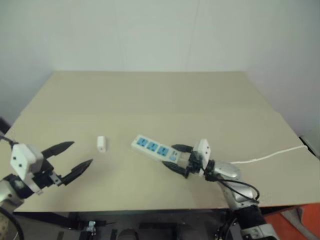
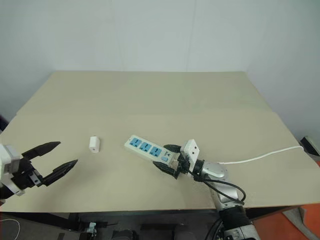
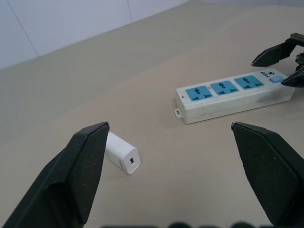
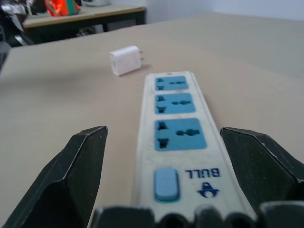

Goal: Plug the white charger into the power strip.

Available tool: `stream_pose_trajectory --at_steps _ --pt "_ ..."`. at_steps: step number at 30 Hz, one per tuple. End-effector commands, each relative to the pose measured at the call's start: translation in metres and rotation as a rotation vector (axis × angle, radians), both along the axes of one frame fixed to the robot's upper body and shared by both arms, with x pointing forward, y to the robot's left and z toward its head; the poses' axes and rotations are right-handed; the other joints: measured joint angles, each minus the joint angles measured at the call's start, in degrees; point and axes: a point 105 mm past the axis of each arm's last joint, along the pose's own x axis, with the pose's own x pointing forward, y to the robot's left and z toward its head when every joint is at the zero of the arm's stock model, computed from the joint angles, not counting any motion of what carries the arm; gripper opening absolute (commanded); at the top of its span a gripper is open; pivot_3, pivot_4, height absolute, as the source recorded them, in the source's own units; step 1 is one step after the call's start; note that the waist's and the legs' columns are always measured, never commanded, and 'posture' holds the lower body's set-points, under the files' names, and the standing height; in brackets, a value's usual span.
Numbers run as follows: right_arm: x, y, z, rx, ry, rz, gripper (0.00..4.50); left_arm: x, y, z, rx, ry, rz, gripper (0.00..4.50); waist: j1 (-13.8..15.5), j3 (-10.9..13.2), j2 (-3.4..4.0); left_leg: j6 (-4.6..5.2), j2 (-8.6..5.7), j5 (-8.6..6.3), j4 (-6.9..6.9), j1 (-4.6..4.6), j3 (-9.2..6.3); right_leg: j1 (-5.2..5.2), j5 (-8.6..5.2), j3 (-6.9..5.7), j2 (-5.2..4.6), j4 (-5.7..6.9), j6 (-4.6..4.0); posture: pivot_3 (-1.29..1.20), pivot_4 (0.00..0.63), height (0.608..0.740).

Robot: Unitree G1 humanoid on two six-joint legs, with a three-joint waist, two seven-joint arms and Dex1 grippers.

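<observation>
A long white plastic power strip (image 2: 149, 148) with three blue socket panels lies slantwise just below the centre of the right eye view on a beige tabletop (image 2: 160, 100), its switch end reaching between the spread black fingers of the right gripper (image 2: 167, 158). The jaws stand wide on either side of the strip's end and, in the right wrist view, neither finger visibly touches its flanks, so the strip appears bracketed rather than clamped, most likely so it can be steadied while a plug is pushed in. A thin white cord (image 2: 260, 157) trails away to the right edge of the frame.

The small white rectangular charger (image 2: 94, 144) lies on the table alone, left of the strip and clear of it, at centre left of the frame. The left gripper (image 2: 52, 161), in the lower left corner, hovers with its two black fingers parted and nothing between them, aimed toward the charger yet well short of it; it seems poised for the pick-up, which has not yet begun.

Seen in the left wrist view, the charger (image 3: 121, 153) is a plain, smooth block with rounded edges and a small port on the end facing the camera. In the right wrist view its two metal prongs point sideways, level with the table, so it would probably need turning before it meets a socket
</observation>
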Motion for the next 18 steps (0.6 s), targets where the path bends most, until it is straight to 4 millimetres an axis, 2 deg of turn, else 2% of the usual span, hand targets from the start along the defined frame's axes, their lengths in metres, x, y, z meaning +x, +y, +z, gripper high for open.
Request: stream_pose_trajectory --at_steps 1,18 --pt "0.0 0.004 0.002 -0.005 -0.039 0.016 4.47 0.0 -0.002 0.009 0.022 -0.034 -0.016 4.5 -0.1 0.0 0.0 0.0 0.0 0.0 0.0 0.0 0.0 0.0 0.0 0.0 0.0 0.0 0.0 0.0 0.15 0.74" --pt "0.002 0.023 -0.022 -0.028 0.011 0.096 4.47 0.0 -0.002 0.01 0.026 -0.039 -0.019 4.5 -0.65 -0.01 -0.01 0.0 0.02 0.0 -0.02 0.11 0.0 0.04 0.01 0.01 0.03 0.04 -0.02 0.0 0.15 0.74"
